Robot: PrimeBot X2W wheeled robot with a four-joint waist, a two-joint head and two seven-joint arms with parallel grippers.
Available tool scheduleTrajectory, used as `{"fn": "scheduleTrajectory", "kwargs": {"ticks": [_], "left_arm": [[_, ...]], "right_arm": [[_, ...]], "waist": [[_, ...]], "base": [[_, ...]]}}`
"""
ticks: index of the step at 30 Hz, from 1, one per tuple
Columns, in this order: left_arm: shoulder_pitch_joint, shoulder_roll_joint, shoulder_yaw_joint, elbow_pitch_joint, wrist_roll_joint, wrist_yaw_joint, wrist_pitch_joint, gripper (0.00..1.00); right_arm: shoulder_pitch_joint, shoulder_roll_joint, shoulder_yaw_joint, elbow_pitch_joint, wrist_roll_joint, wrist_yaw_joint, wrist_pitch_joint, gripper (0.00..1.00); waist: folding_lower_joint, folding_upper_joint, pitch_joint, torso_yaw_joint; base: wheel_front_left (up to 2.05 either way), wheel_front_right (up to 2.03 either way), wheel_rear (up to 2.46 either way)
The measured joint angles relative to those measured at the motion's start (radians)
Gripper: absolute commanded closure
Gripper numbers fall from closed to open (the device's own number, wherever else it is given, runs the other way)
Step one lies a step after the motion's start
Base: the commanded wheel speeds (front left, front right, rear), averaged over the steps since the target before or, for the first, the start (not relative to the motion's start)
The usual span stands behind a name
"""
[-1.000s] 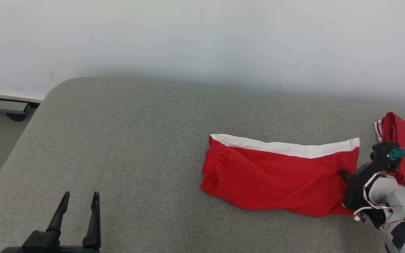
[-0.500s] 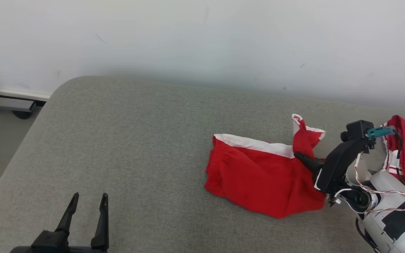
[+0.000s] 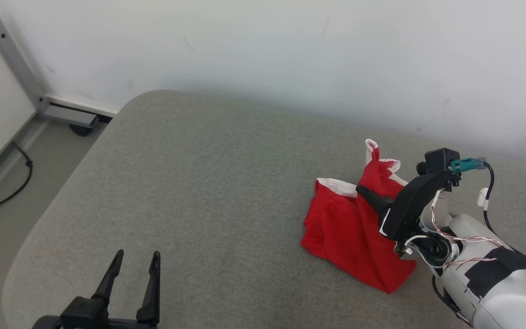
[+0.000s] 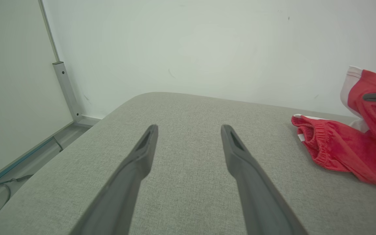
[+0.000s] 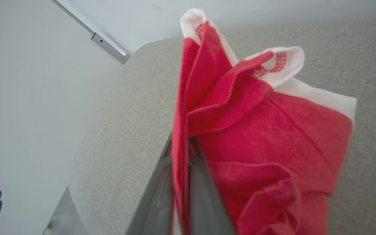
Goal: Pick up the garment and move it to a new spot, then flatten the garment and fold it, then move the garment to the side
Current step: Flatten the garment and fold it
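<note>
Right gripper (image 3: pixel 360 188) pinches a raised edge of the red garment (image 3: pixel 336 228); left gripper (image 3: pixel 137 252), well left of it, spread wide, empty.

Head high, oblique; wrists low; all share garment (image 3: pixel 349 228).

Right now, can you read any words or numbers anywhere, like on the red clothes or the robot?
None to read. The red garment is plain red with a white band, no print.
The right gripper, the left gripper, the grey cushion and the wall carry no letters or numbers.
</note>
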Motion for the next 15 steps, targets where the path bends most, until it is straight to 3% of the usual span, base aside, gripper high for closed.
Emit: {"fn": "scheduleTrajectory", "kwargs": {"ticks": [7,15], "left_arm": [[-0.003,-0.015,-0.009,0.009,0.0,-0.003,0.0,0.0],[-0.01,-0.025,-0.003,0.013,0.0,-0.01,0.0,0.0]], "right_arm": [[-0.049,0.03,0.021,0.12,-0.016,0.0,-0.026,1.0],[-0.072,0.04,0.044,0.169,-0.023,0.0,-0.039,1.0]], "waist": [[0.0,0.0,0.004,0.05],[0.0002,0.0,0.012,0.068]], "base": [[0.0,0.0,0.0],[0.0,0.0,0.0]]}}
